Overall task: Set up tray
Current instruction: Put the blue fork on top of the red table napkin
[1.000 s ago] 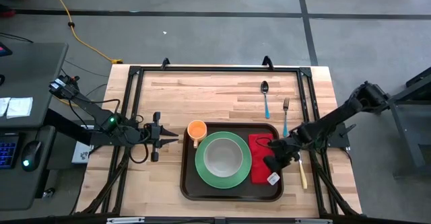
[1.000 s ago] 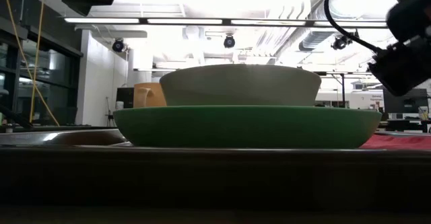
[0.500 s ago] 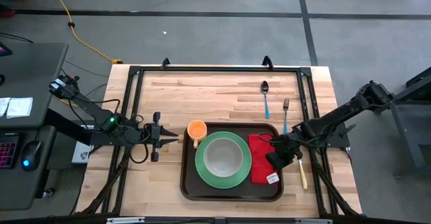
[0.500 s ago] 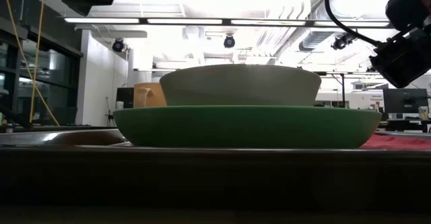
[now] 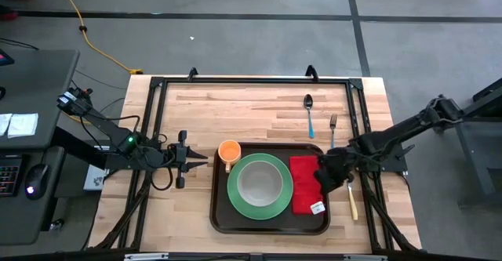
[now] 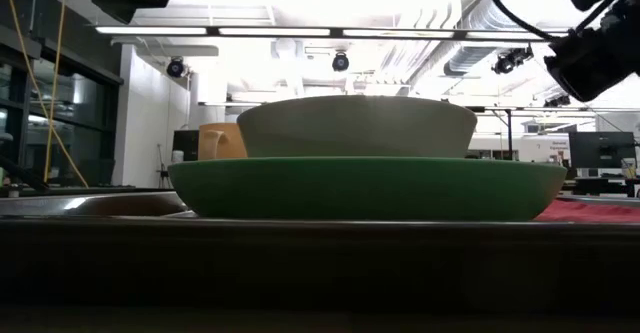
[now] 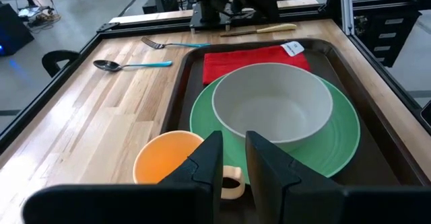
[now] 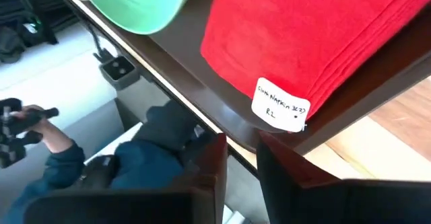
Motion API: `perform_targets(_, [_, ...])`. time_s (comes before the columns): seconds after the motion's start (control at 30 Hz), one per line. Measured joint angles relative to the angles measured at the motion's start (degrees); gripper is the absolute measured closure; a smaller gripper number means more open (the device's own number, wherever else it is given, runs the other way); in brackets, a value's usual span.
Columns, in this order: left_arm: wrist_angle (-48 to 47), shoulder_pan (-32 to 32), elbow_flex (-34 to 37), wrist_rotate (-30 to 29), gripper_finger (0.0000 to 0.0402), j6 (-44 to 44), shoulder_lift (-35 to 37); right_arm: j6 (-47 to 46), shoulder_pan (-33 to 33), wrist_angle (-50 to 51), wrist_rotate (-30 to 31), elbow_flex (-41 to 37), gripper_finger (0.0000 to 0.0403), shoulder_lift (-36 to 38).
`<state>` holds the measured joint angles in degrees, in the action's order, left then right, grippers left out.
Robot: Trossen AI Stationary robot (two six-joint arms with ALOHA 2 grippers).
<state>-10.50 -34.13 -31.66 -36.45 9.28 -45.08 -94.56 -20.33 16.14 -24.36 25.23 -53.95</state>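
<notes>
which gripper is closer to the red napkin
Right. The right gripper hangs at the red napkin's outer edge, over the tray's right rim. The left gripper waits off the tray's left side, beyond the orange cup.

Brown tray (image 5: 223,218), green plate (image 5: 235,197), red napkin (image 5: 303,186)

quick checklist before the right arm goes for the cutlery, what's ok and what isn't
1. Plate with bowl on the tray: ok.
2. Red napkin flat on the tray beside the plate: ok.
3. Orange cup at the tray's corner, inside the rim: cannot tell.
4. Knife, fork and spoon on the tray: not ok, all on the table.
5. Right gripper empty above the napkin's edge: ok.
6. Left gripper parked clear, beside the cup: ok.
</notes>
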Motion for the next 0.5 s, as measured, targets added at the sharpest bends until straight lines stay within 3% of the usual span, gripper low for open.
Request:
perform_targets(0.2, [0.0,0.0,0.0,-0.1,0.0305,0.7,0.0,0.5,0.1,4.9,3.4,0.0,0.0369,8.0])
perform_targets(0.5, [-2.6,0.0,0.0,-1.5,0.0305,1.0,0.3,1.8,0.1,13.6,15.4,0.0,0.0395,19.6])
